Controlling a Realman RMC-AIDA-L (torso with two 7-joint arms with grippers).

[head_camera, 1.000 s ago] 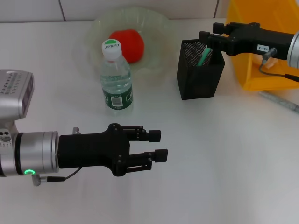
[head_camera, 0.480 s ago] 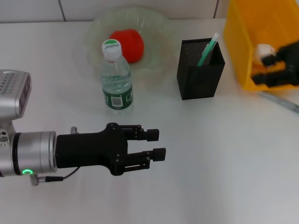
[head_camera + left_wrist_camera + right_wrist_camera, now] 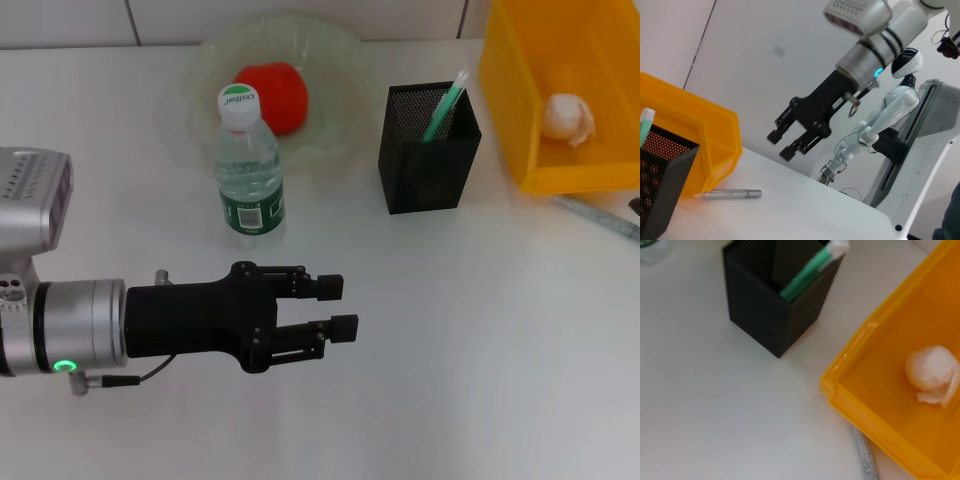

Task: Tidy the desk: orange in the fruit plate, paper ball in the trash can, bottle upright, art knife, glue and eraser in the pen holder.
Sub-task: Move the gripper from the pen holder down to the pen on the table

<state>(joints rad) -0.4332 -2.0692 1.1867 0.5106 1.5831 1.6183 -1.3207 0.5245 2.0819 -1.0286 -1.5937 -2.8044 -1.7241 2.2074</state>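
The orange lies in the pale green fruit plate. In front of it the bottle stands upright. A green stick with a white tip leans inside the black mesh pen holder. The paper ball rests in the yellow trash can. A grey metal pen-shaped tool, likely the art knife, lies on the table beside the can. The eraser is out of view. My left gripper hovers open and empty near the front. My right gripper hangs open above the table's right side.
The white tabletop runs out to its edge past the grey tool in the left wrist view. A white tiled wall edge runs behind the fruit plate. The bottle stands close to the plate's front rim.
My right gripper let go of the green stick in the pen holder and pulled back to the right, over the trash can and out of the head view. The left arm stayed put.
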